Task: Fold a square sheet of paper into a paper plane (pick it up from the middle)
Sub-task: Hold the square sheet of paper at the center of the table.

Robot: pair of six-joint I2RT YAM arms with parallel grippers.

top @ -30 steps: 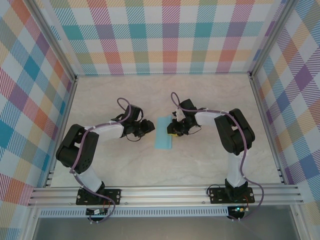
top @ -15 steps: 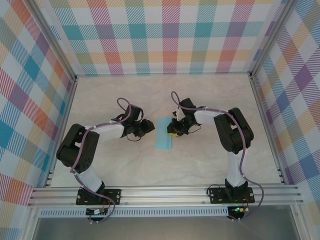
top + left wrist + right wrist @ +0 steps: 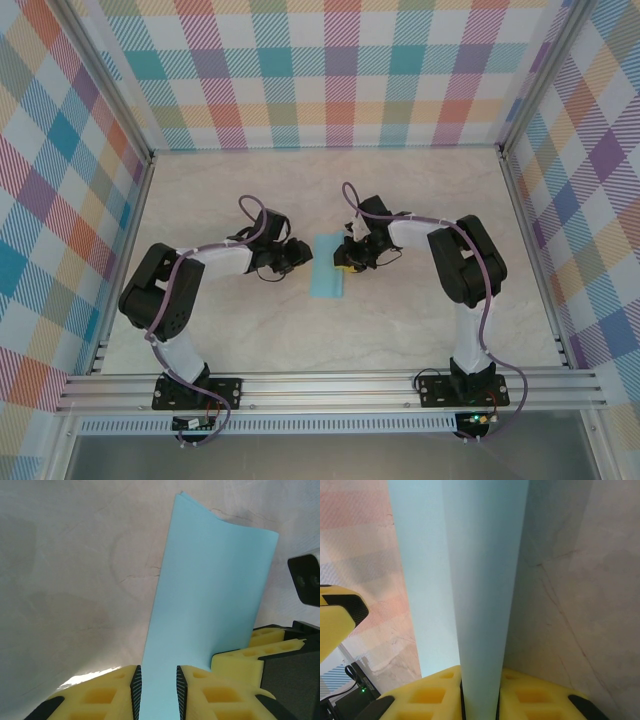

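paper: the light blue paper (image 3: 325,268) is in the middle of the bench (image 3: 420,200), right between my two tools. From the top cam it looks like a narrow upright rectangle, so it's folded over, not a full square. On the left wrist cam I can see two layers slightly offset at the far corner. No point and no wings on it, so not a plane yet.

left tool: the left tool (image 3: 300,254) is at the paper's left long edge. On its own cam the gap between the pads (image 3: 136,690) is narrow and there's blue showing all the way across it. The paper's left edge runs right up to the left pad and the right finger sits over the sheet. Honestly can't tell if it's pinching or just resting on it.

right tool: the right tool (image 3: 346,264) is at the paper's right long edge. On its wrist cam the paper shows through the narrow slot between the pads (image 3: 502,695), which are still part open, so I'd call that not clamped on the paper.

arms: both are elbowed inward, with the tools facing each other across the sheet.

bench: pale marble-look top.

walls: plaid panels (image 3: 340,70) on three sides.
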